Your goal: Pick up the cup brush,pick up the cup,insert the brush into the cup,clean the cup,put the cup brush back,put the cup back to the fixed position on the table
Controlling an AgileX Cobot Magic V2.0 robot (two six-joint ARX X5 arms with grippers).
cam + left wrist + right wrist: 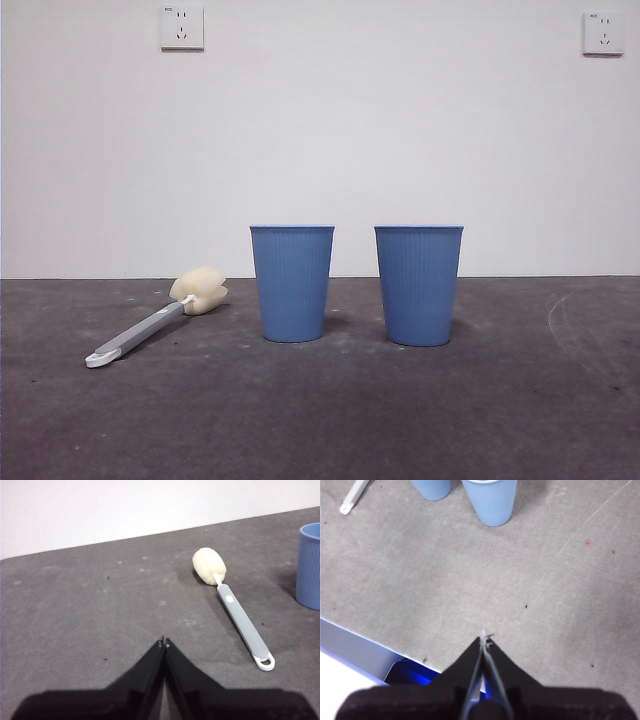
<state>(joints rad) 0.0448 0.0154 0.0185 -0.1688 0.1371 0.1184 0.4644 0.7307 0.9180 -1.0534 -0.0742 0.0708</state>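
The cup brush (160, 322) lies flat on the table (330, 420) at the left, its cream sponge head toward the wall and its white tip toward the front. The cup (419, 285), a blue ribbed tumbler, stands upright right of centre. No gripper appears in the front view. My left gripper (163, 642) is shut and empty, hovering apart from the cup brush (235, 610). Also shut and empty, my right gripper (484, 639) hangs near the table's front edge, well short of the cup (490, 500). The cup brush's handle tip (352, 497) shows there too.
A second blue tumbler (292, 283) stands between the brush and the cup, also seen as a blue tumbler (310, 565) and a blue tumbler (432, 487). A white wall (320, 130) backs the table. The table's front edge (355, 650) runs below the right gripper.
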